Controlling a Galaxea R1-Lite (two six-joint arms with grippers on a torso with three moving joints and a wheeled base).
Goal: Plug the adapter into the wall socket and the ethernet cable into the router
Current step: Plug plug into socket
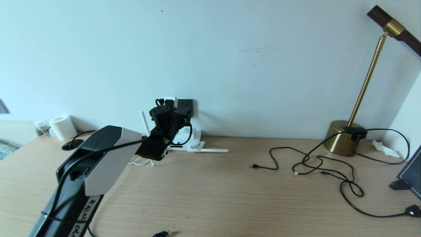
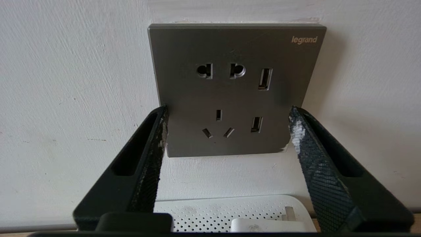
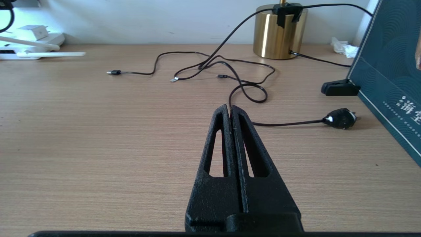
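The dark-grey wall socket (image 2: 230,89) fills the left wrist view, all its pin holes empty. My left gripper (image 2: 228,112) is open right in front of it, one finger at each side of the plate's lower half, holding nothing. Below it the white perforated router (image 2: 204,210) lies against the wall, and the white adapter (image 2: 266,225) rests on top of it, a metal prong showing. In the head view the left gripper (image 1: 171,110) is up at the socket (image 1: 185,106). The ethernet cable's plug (image 1: 162,233) lies at the table's near edge. My right gripper (image 3: 230,108) is shut and empty above the table.
A brass lamp base (image 1: 342,138) stands at the back right with thin black cables (image 1: 315,164) sprawled in front of it and a black plug (image 1: 412,210). A dark board (image 1: 411,174) leans at the right edge. A paper roll (image 1: 62,126) sits back left.
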